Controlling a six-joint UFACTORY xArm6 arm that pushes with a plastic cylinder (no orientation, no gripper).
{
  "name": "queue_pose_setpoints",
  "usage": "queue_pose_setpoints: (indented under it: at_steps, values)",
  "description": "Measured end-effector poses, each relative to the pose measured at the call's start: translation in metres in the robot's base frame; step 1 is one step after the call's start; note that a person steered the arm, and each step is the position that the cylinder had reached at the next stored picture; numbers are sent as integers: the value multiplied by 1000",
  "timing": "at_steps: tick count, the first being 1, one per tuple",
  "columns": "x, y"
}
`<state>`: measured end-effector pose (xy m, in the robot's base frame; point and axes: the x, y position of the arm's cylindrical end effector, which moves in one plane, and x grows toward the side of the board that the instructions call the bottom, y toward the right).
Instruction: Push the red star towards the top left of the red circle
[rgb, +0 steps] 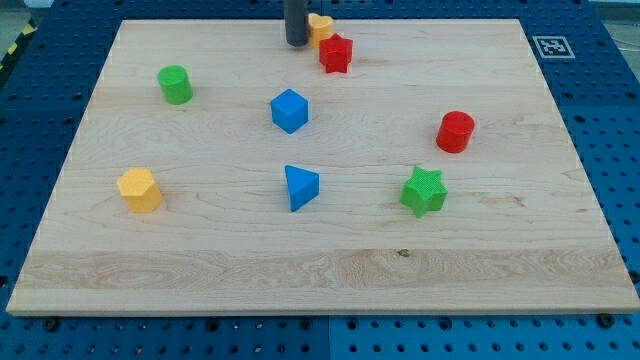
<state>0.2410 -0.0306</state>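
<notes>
The red star (336, 53) lies near the view's top, just right of centre. The red circle (455, 131) stands at the view's right, below and right of the star. My tip (297, 43) is at the top edge, just left of the red star and touching a yellow block (320, 27) that sits above and left of the star. The rod enters from the top of the view.
A green circle (175, 84) at the left, a blue cube (289, 110) in the middle, a blue triangle (300, 187) below it, a yellow hexagon (139, 190) at lower left, a green star (424, 191) at lower right. The wooden board (320, 280) lies on a blue pegboard.
</notes>
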Motion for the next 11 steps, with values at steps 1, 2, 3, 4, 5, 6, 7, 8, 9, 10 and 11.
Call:
queue_pose_setpoints:
  at_steps: [1, 2, 3, 4, 5, 6, 7, 8, 9, 10, 11]
  values:
    - [9, 10]
    - [22, 22]
    - [28, 55]
    - [35, 79]
    - [57, 80]
    - [74, 84]
    - [75, 84]
    - [75, 85]
    - [78, 103]
    - [85, 107]
    - [86, 107]
